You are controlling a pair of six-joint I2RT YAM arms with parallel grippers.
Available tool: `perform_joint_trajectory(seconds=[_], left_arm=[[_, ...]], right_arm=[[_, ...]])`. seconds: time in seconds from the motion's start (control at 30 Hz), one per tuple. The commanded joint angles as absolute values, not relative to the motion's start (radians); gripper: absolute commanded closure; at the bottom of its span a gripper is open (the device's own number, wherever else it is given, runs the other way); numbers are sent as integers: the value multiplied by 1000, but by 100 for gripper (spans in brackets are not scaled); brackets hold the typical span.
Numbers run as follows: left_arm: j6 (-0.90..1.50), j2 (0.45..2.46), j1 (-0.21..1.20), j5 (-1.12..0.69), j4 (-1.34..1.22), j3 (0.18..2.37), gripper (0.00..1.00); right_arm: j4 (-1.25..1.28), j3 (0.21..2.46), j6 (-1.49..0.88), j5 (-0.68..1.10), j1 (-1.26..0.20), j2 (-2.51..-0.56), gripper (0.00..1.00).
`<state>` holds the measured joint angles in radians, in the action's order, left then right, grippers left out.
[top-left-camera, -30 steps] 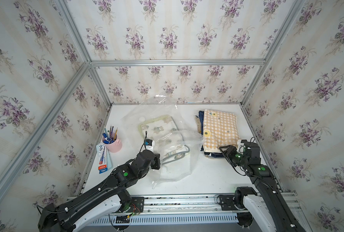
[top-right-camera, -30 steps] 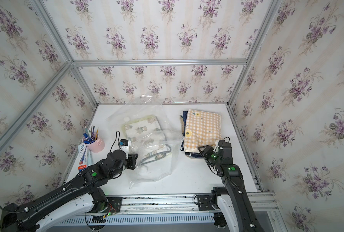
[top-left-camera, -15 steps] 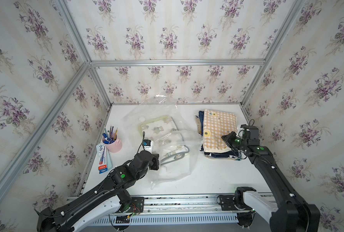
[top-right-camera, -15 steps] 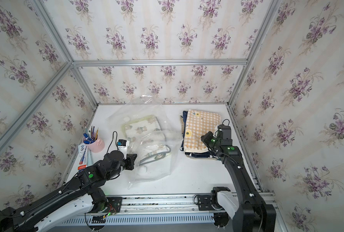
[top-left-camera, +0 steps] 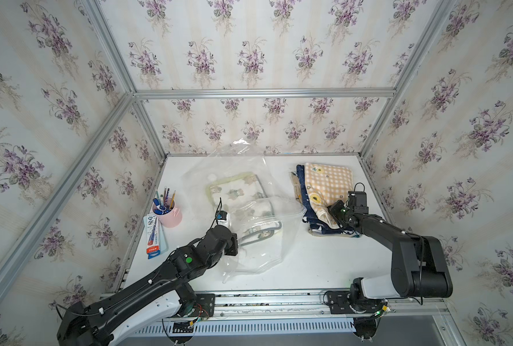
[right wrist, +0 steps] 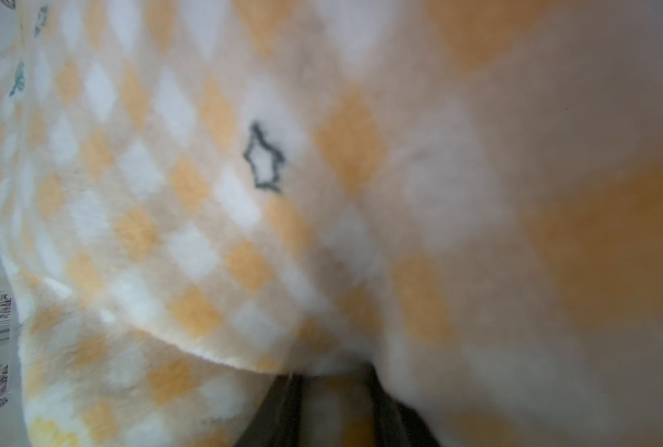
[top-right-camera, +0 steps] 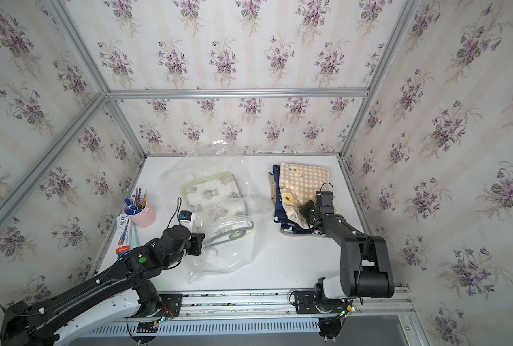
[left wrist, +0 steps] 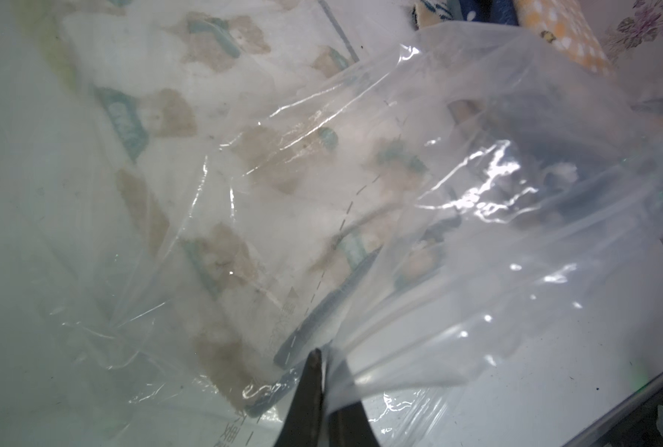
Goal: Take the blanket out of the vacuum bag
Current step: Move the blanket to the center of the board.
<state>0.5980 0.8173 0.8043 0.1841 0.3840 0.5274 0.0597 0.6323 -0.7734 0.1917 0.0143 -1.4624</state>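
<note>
The clear crinkly vacuum bag [top-left-camera: 250,254] [top-right-camera: 230,257] lies mid-table, its open mouth lifted toward the right. Inside it lies a white bear-print blanket [top-left-camera: 234,191] [left wrist: 214,116] with green trim, and grey trim [top-left-camera: 261,232] nearer the mouth. My left gripper [top-left-camera: 236,244] [top-right-camera: 203,239] [left wrist: 321,373] is shut on a pinch of the bag's plastic at its near left side. At the near corner of a yellow checked blanket [top-left-camera: 327,182] [right wrist: 206,193] is my right gripper [top-left-camera: 331,211] [top-right-camera: 304,209] [right wrist: 334,387], its jaws apart, with fabric between them and over the tips.
The checked blanket tops a folded stack with a navy one [top-left-camera: 309,217] showing at the left. A pink cup of pens [top-left-camera: 167,214] and a flat box [top-left-camera: 153,236] stand along the left wall. Frame walls close in three sides.
The right arm swung back over the stack and returned to its near corner, folding more upright at the base. Its jaws narrowed but stayed part open. The left gripper kept holding the bag.
</note>
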Motion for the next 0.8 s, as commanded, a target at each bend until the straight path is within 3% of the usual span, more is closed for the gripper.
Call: perform_joint_trajectory(seconds=[0.0,0.37,0.77], left_arm=[[599,846,803,215,330,540,94],[606,902,804,181,260,544,93],[561,913,804,152,239,581,92]], right_arm=[[74,656,-737,119,21,-1517,67],[83,799,-710,152,25,-1628,66],[59,684,-777,278,21,-1259,64]])
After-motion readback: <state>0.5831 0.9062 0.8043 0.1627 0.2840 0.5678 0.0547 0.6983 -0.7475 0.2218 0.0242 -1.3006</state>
